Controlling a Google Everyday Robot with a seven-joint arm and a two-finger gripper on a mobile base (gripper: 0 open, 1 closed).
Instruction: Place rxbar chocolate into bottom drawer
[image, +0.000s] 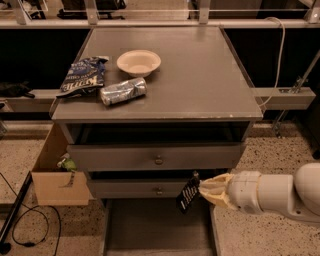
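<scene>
The rxbar chocolate (188, 194), a small black wrapper bar with white lettering, hangs tilted in the tip of my gripper (201, 189). The gripper reaches in from the right, in front of the middle drawer's right end, and is shut on the bar. The bar hangs above the right part of the bottom drawer (155, 226), a wide shallow grey tray pulled out at the foot of the grey cabinet (200, 75). The drawer's floor shows nothing on it.
On the cabinet top lie a blue-and-white chip bag (82, 76), a crushed silver can (123, 91) and a cream bowl (138, 62). Two knobbed drawers (158, 159) stand slightly pulled out. A cardboard box (56, 175) sits at the left, cables (20, 220) on the floor.
</scene>
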